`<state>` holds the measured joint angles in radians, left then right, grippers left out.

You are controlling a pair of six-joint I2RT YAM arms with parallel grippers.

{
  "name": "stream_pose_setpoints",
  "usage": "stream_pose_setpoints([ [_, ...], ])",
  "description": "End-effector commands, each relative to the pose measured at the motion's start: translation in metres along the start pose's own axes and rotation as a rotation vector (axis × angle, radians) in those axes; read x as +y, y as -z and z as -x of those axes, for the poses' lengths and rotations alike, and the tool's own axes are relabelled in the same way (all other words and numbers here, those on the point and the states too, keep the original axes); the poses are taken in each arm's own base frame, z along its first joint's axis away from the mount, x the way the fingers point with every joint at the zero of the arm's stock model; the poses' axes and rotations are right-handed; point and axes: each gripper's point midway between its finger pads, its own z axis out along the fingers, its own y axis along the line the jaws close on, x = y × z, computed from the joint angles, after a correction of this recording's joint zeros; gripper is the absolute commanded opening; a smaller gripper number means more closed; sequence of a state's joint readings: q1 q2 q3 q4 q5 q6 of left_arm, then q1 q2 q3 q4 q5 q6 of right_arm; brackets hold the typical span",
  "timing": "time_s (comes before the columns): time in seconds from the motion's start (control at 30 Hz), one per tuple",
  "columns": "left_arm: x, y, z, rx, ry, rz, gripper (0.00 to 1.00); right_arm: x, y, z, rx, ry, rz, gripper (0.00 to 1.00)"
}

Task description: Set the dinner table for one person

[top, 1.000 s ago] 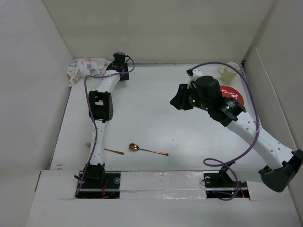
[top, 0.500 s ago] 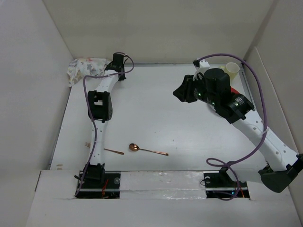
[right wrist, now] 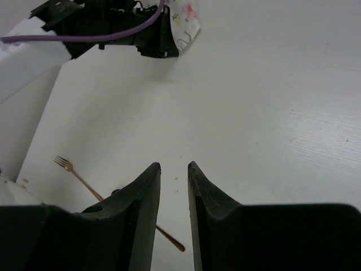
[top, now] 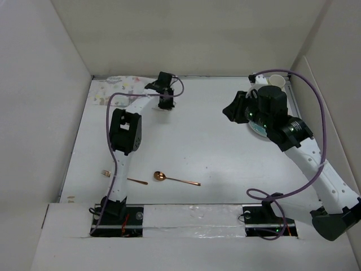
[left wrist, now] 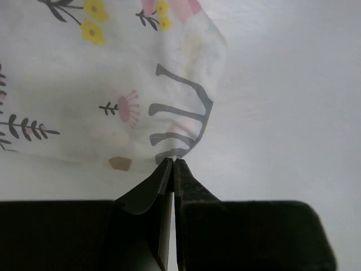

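Note:
The pastel printed placemat (top: 115, 87) lies at the back left of the white dinner table (top: 203, 152), stretched out toward the right. My left gripper (top: 166, 103) is shut on its right corner. In the left wrist view the jaws (left wrist: 172, 162) pinch the cloth's tip, and the placemat (left wrist: 113, 84) spreads away beyond them. My right gripper (top: 230, 111) hovers at the back right, pointing left. It stands open (right wrist: 174, 166) by a narrow gap with nothing in it. A copper spoon (top: 161, 176) and a copper fork (top: 121, 178) lie near the front edge.
A pale cup (top: 276, 81) stands in the back right corner. A plate's rim (top: 258, 129) shows from under the right arm. White walls enclose the table on three sides. The right wrist view shows the fork (right wrist: 67, 165) and the left gripper (right wrist: 163, 48) holding the placemat (right wrist: 186, 22).
My left gripper shut on the crumpled placemat and pulled its corner to the right, drawing the cloth out flatter. The right arm swung back and right, and its jaws narrowed a little.

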<state>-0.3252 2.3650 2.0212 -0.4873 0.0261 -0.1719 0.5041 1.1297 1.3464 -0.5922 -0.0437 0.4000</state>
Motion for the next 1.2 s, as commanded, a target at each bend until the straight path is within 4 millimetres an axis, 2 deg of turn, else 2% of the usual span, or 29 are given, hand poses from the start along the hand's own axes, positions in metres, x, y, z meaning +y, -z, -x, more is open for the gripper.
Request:
stream_pose_setpoints([
  [0.0, -0.106, 0.092, 0.017, -0.098, 0.007, -0.297, 0.0, -0.015, 0.0, 0.005, -0.036, -0.026, -0.036, 0.31],
  [0.03, -0.116, 0.121, 0.031, -0.146, 0.04, -0.356, 0.0, -0.016, 0.0, 0.0, -0.026, -0.03, -0.039, 0.31],
  [0.07, -0.129, 0.137, 0.037, -0.174, 0.043, -0.41, 0.0, -0.021, 0.001, -0.001, -0.026, -0.035, -0.052, 0.31],
  [0.13, -0.139, 0.176, 0.061, -0.235, 0.042, -0.464, 0.0, -0.024, 0.006, 0.002, -0.04, -0.039, -0.056, 0.31],
  [0.17, -0.144, 0.21, 0.085, -0.295, 0.03, -0.485, 0.0, -0.027, 0.007, 0.002, -0.048, -0.043, -0.065, 0.32],
  [0.23, -0.153, 0.251, 0.108, -0.359, 0.014, -0.54, 0.0, -0.03, 0.011, 0.005, -0.066, -0.053, -0.073, 0.37],
  [0.27, -0.16, 0.29, 0.126, -0.428, 0.002, -0.585, 0.0, -0.033, 0.013, 0.007, -0.076, -0.059, -0.08, 0.39],
  [0.4, -0.181, 0.386, 0.142, -0.549, 0.013, -0.794, 0.0, -0.036, 0.018, 0.009, -0.104, -0.08, -0.086, 0.58],
  [0.43, -0.182, 0.422, 0.141, -0.593, 0.0, -0.863, 0.0, -0.035, 0.019, 0.011, -0.113, -0.085, -0.083, 0.64],
  [0.47, -0.186, 0.44, 0.145, -0.639, -0.002, -0.912, 0.0, -0.036, 0.018, 0.011, -0.114, -0.089, -0.085, 0.67],
  [0.5, -0.182, 0.457, 0.148, -0.666, 0.004, -0.942, 0.0, -0.035, 0.018, 0.012, -0.118, -0.09, -0.081, 0.7],
  [0.53, -0.173, 0.483, 0.149, -0.702, 0.024, -0.976, 0.0, -0.033, 0.017, 0.012, -0.117, -0.091, -0.073, 0.76],
  [0.57, -0.168, 0.489, 0.154, -0.734, 0.028, -0.973, 0.0, -0.033, 0.017, 0.013, -0.118, -0.092, -0.071, 0.78],
  [0.6, -0.159, 0.491, 0.157, -0.752, 0.042, -0.951, 0.0, -0.032, 0.015, 0.012, -0.109, -0.092, -0.066, 0.81],
  [0.63, -0.138, 0.488, 0.166, -0.778, 0.078, -0.899, 0.0, -0.032, 0.012, 0.009, -0.097, -0.093, -0.065, 0.87],
  [0.7, -0.117, 0.453, 0.168, -0.719, 0.135, -0.865, 0.0, -0.034, 0.006, 0.001, -0.068, -0.097, -0.064, 0.92],
  [0.73, -0.104, 0.438, 0.171, -0.719, 0.159, -0.824, 0.0, -0.04, -0.002, -0.012, -0.027, -0.096, -0.081, 0.97],
  [0.77, -0.091, 0.412, 0.171, -0.696, 0.192, -0.751, 0.0, -0.043, -0.006, -0.019, -0.01, -0.097, -0.086, 0.98],
  [0.8, -0.084, 0.399, 0.172, -0.696, 0.203, -0.702, 0.0, -0.047, -0.011, -0.026, 0.006, -0.1, -0.091, 0.99],
  [0.83, -0.069, 0.356, 0.174, -0.647, 0.243, -0.629, 0.0, -0.053, -0.029, -0.053, 0.073, -0.098, -0.088, 1.0],
  [0.87, -0.069, 0.355, 0.174, -0.647, 0.243, -0.628, 0.0, -0.053, -0.029, -0.054, 0.074, -0.098, -0.088, 1.0],
  [0.9, -0.059, 0.326, 0.175, -0.615, 0.271, -0.582, 0.0, -0.049, -0.036, -0.064, 0.103, -0.093, -0.066, 1.0],
  [0.97, -0.048, 0.297, 0.178, -0.6, 0.285, -0.51, 0.0, -0.05, -0.054, -0.1, 0.208, -0.077, -0.068, 1.0],
  [1.0, -0.035, 0.266, 0.179, -0.572, 0.308, -0.458, 0.0, -0.055, -0.059, -0.112, 0.241, -0.072, -0.096, 1.0],
  [1.03, -0.032, 0.254, 0.181, -0.563, 0.313, -0.437, 0.0, -0.054, -0.064, -0.127, 0.282, -0.066, -0.114, 1.0],
  [1.07, -0.016, 0.241, 0.183, -0.557, 0.326, -0.408, 0.0, -0.063, -0.072, -0.149, 0.344, -0.065, -0.154, 1.0],
  [1.1, -0.009, 0.211, 0.179, -0.511, 0.339, -0.398, 0.0, -0.067, -0.075, -0.16, 0.37, -0.072, -0.18, 1.0],
  [1.17, 0.001, 0.188, 0.175, -0.469, 0.361, -0.397, 0.0, -0.07, -0.081, -0.185, 0.427, -0.065, -0.206, 1.0],
])
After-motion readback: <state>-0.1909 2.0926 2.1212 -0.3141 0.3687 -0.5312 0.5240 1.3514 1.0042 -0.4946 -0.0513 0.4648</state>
